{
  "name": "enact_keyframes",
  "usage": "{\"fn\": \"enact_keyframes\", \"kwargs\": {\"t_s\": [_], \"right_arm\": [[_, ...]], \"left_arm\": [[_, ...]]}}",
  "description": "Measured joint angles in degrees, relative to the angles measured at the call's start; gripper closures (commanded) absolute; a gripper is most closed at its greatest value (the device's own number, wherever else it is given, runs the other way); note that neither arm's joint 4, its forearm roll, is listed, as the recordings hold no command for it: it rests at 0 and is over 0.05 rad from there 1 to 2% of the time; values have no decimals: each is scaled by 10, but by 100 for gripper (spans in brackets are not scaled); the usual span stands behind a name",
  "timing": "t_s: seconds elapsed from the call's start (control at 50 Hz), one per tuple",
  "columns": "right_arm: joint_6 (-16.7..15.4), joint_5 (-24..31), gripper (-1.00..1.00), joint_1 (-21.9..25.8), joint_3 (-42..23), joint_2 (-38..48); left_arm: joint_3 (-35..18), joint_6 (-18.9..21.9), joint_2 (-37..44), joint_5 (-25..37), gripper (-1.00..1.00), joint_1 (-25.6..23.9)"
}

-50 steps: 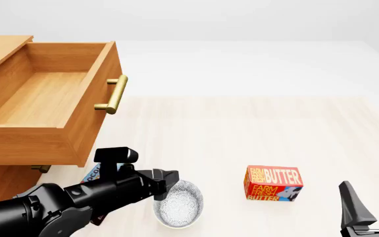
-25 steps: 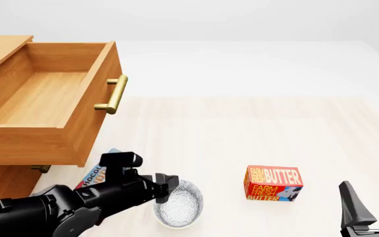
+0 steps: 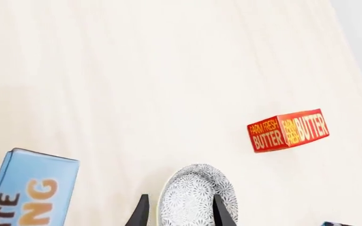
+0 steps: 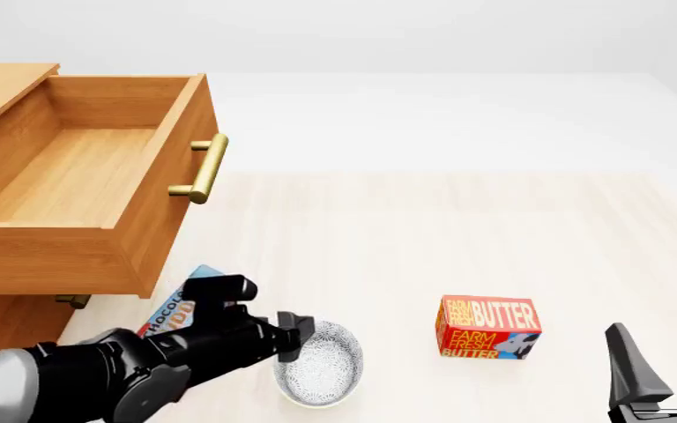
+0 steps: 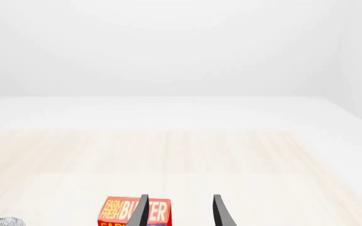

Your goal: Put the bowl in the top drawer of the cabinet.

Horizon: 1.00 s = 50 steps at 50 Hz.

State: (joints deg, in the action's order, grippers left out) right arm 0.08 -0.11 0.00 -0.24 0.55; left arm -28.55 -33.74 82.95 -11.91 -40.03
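Two black arms reach over a pale wooden table (image 4: 433,229). The left gripper (image 4: 295,337) is down by the bowl (image 4: 320,363), at its left rim. From the left wrist camera, one finger (image 3: 222,214) sits over the inside of the bowl and the other sits outside, so the rim lies between them. The fingers are apart, and I cannot tell if they touch the rim. The bowl is small, round and white with tiny grey-blue spots. It sits on the table near the front edge.

Just to the left of the bowl, partly hidden by the arm, lies a blue box (image 4: 180,306) with orange letters. To the right of the bowl, a little way off, stands a red butter box (image 4: 488,327).

The right gripper (image 4: 665,361) waits at the far right, near the front, with its two fingers apart and nothing between them.

The cabinet (image 4: 3,88) stands at the left. Its top drawer (image 4: 74,176) is pulled out wide, with a brass handle (image 4: 204,167) on the front. It is well apart from the bowl.

Behind the table the floor and wall are plain white.
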Motion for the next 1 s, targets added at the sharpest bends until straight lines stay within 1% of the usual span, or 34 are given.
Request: {"fn": "enact_keyframes", "kwargs": {"t_s": [0.36,1.0], "right_arm": [[0,0,-100,0,0,0],[0,0,-100,0,0,0]], "left_arm": [[6,-15,38,-25,-100,0],[23,-65,92,-71,-100,-19]]}}
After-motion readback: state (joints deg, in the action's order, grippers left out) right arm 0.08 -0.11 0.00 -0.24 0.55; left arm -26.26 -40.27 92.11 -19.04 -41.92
